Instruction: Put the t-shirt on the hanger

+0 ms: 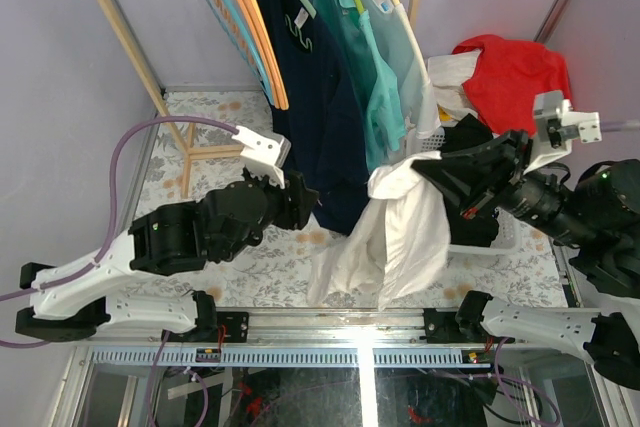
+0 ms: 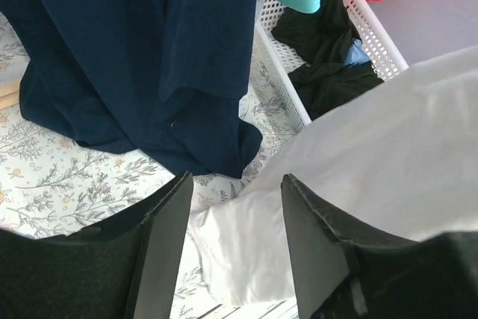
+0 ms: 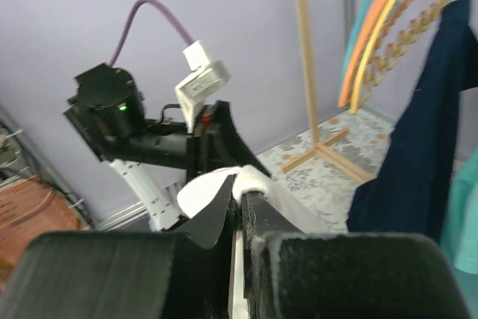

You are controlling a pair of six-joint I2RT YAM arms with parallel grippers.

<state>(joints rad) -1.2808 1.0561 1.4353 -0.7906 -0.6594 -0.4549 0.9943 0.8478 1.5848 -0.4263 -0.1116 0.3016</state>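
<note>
while the right gripper (image 3: 240,201) pinched a bunched fold, the t-shirt (image 1: 395,232) hung limp above the table's (image 1: 250,282) near edge | left gripper (image 2: 237,178) spread, empty | light, floppy; likely best taken at the collar

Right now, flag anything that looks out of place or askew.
The white t-shirt hangs bunched from the right gripper, which is shut on a fold. Its lower end hangs above the table, and it is on no hanger. The left gripper is open and empty.
</note>
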